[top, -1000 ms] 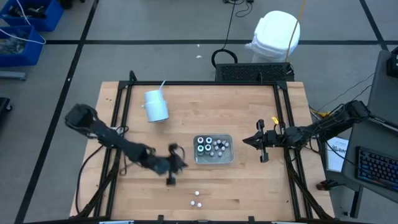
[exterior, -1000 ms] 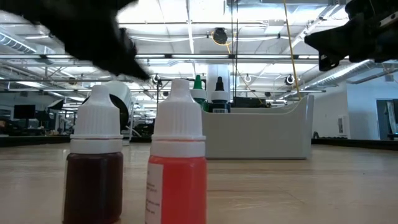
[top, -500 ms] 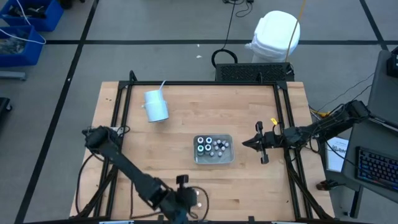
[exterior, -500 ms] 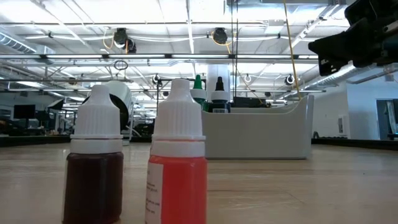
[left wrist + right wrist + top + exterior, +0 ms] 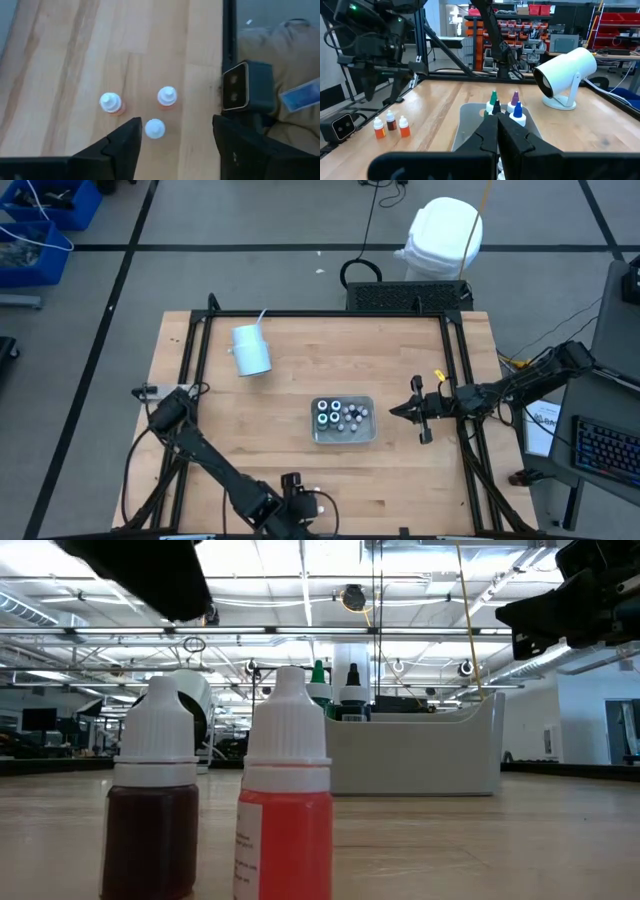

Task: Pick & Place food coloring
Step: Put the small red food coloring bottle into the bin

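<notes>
Wood-topped and framed in black rail, the desk (image 5: 300, 405) carries a clear tray (image 5: 344, 420) near its middle, already holding several food coloring bottles, and a white lamp-like cylinder on a stand (image 5: 250, 348) toward the far left corner. Within the last second the left gripper (image 5: 293, 502) swung from beside the tray down to the near edge, where it now hangs over three loose food coloring bottles (image 5: 318, 498); I judge this the approach to the next pick. Its wrist view shows the jaws spread wide, with one white-capped bottle (image 5: 155, 129) lying roughly between them, just inside one finger, and two more, (image 5: 110, 102) and (image 5: 167, 96), just beyond; nothing is gripped yet. The right gripper (image 5: 408, 409) waits right of the tray, fingers pressed together, holding nothing.
</notes>
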Controlling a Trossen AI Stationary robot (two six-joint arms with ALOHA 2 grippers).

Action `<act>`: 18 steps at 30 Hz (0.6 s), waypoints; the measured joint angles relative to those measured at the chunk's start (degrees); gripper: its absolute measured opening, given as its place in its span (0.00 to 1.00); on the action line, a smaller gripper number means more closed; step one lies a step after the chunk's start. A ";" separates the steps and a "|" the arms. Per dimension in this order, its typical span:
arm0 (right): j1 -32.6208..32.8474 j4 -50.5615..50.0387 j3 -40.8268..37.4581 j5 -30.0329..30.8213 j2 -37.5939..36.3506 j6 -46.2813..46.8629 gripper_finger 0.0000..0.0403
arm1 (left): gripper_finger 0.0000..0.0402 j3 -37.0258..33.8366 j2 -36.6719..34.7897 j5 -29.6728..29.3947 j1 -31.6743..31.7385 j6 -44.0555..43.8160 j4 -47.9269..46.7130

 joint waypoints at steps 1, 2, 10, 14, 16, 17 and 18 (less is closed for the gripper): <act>0.00 0.00 0.00 0.02 0.00 0.00 0.00 | 0.62 0.04 0.26 0.53 0.19 -0.06 0.40; 0.00 0.00 0.00 0.02 0.02 -0.07 0.00 | 0.63 0.15 0.60 0.86 0.34 -0.22 0.55; 0.00 0.07 0.02 0.02 0.02 -1.03 0.00 | 0.66 -0.04 1.66 1.69 1.23 -1.08 0.53; 0.00 0.07 0.00 0.02 0.02 -1.09 0.00 | 0.66 -0.46 1.99 1.75 1.33 -1.83 0.00; 0.00 0.07 0.00 0.03 0.02 -1.09 0.00 | 0.66 -0.50 1.85 1.75 1.33 -1.74 0.41; 0.00 0.07 0.00 0.03 0.01 -1.09 0.00 | 0.66 -0.78 1.77 1.73 1.32 -1.76 0.90; 0.00 0.07 0.00 0.04 0.02 -1.09 0.00 | 0.65 -1.23 1.77 1.70 1.29 -1.79 1.28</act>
